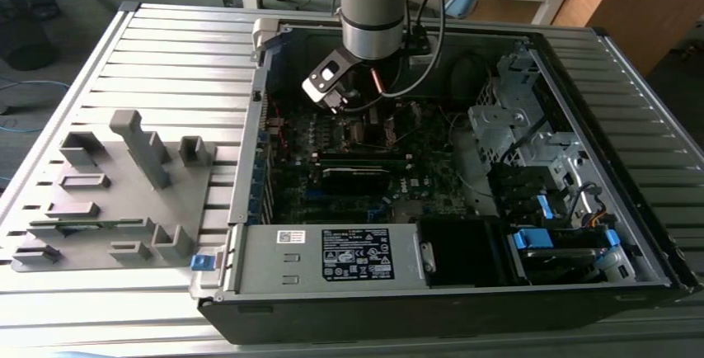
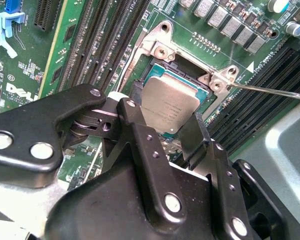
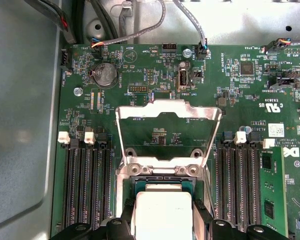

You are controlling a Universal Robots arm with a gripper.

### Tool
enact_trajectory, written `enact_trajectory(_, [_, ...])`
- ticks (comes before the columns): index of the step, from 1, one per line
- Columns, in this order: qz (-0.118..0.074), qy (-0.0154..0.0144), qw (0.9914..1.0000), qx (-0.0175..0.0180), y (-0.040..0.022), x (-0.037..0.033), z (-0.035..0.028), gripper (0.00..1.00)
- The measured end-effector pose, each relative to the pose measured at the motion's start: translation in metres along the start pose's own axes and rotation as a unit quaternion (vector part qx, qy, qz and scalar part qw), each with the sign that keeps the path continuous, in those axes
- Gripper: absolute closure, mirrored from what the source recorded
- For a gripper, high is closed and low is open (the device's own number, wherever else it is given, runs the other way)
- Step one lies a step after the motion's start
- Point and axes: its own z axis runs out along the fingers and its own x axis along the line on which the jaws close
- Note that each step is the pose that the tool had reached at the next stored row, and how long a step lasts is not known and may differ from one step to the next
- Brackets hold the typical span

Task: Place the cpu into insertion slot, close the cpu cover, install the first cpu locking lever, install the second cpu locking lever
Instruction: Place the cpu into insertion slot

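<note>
My gripper [image 2: 167,112] is shut on the cpu [image 2: 170,97], a flat square chip with a silver-grey top, one black finger [image 2: 132,107] on each of two opposite edges. The chip sits right over the insertion slot [image 2: 185,66], the dark recess with a metal rim; I cannot tell whether it rests in it. In the first wrist view the cpu [image 3: 162,202] shows between the fingers of the gripper [image 3: 162,217], and the cpu cover [image 3: 167,111], a silver frame, stands open beyond the slot. A thin metal lever rod [image 2: 270,91] sticks out beside the socket. The gripper [image 1: 363,109] hangs inside the open computer case.
Long black memory slots [image 3: 85,185] flank the socket on both sides. The case walls [image 1: 649,168], drive cage [image 1: 517,119], power supply [image 1: 330,255] and cables [image 1: 434,53] surround the motherboard. A grey fixture tray [image 1: 110,193] lies on the exterior view's left.
</note>
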Motion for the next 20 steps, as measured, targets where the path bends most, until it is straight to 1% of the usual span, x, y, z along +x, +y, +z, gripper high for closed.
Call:
enact_trajectory(16, [0.000,0.0000,1.00000,0.0000,0.0002,0.0000,-0.0012,0.46])
enact_trajectory(20, [-0.003,0.0003,1.00000,0.0000,0.0002,0.0000,-0.0007,0.46])
